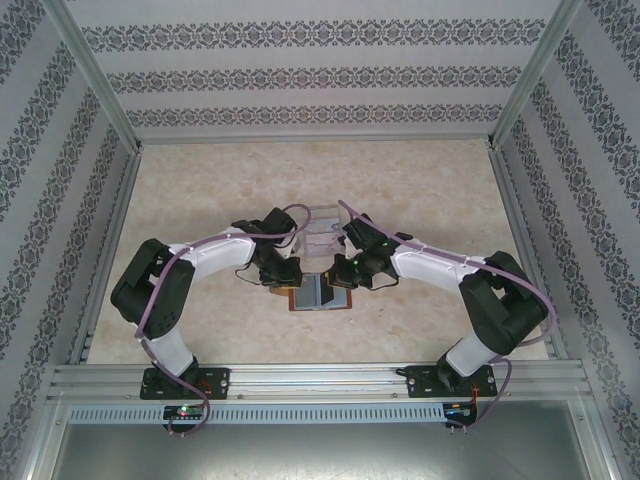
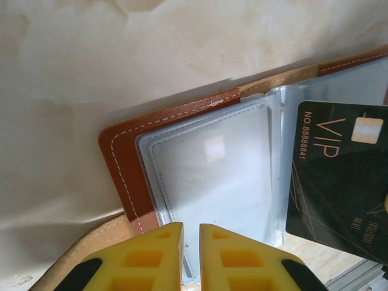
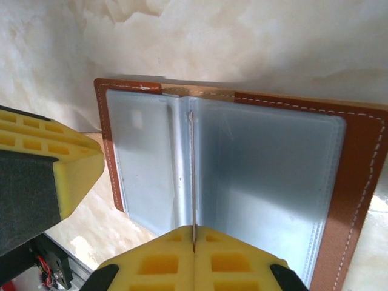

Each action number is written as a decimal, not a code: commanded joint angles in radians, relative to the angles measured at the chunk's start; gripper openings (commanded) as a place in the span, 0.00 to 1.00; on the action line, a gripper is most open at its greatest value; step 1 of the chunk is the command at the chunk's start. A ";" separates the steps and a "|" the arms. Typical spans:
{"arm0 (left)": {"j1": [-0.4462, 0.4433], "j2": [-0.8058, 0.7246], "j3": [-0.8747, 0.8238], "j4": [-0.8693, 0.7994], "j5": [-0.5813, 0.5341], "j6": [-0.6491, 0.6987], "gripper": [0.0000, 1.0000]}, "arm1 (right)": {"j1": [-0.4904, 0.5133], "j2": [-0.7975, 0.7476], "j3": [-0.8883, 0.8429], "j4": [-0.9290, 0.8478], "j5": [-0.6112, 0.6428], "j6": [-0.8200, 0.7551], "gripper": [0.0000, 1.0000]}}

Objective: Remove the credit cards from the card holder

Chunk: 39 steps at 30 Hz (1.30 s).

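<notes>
The right hand (image 3: 194, 233) is clamped, its yellow fingers pressed together on a thin black plastic credit card (image 2: 339, 194). Its own camera sees the card edge-on, as a fine line rising straight from the fingertips. From the left wrist the same card shows its face, with gold "VIP" lettering and a number, tilted above the open holder. Beneath that hand lies the reddish-brown leather card holder (image 3: 357, 200), spread open on the pale marbled desk (image 2: 91, 73) with its grey-blue clear sleeves facing up. The card stands over the fold between the two halves. The left hand (image 2: 191, 229) sits at the holder's opposite outer edge. Its fingers are nearly together, with the rim of a sleeve visible through the narrow gap between them, gripping nothing. Beyond both hands, on the side away from the arm bases, stands a clear plastic stand (image 1: 322, 232).
</notes>
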 commanded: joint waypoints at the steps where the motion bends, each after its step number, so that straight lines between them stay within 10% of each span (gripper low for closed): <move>1: -0.003 -0.043 -0.016 -0.002 -0.026 -0.003 0.15 | -0.005 -0.043 0.040 -0.058 0.028 -0.071 0.03; 25: 0.073 -0.105 -0.100 0.060 -0.025 -0.007 0.15 | -0.041 -0.007 0.366 -0.351 0.189 -1.231 0.00; 39: 0.093 -0.097 -0.101 0.059 -0.022 -0.004 0.15 | -0.119 0.213 0.674 -0.544 0.239 -1.591 0.00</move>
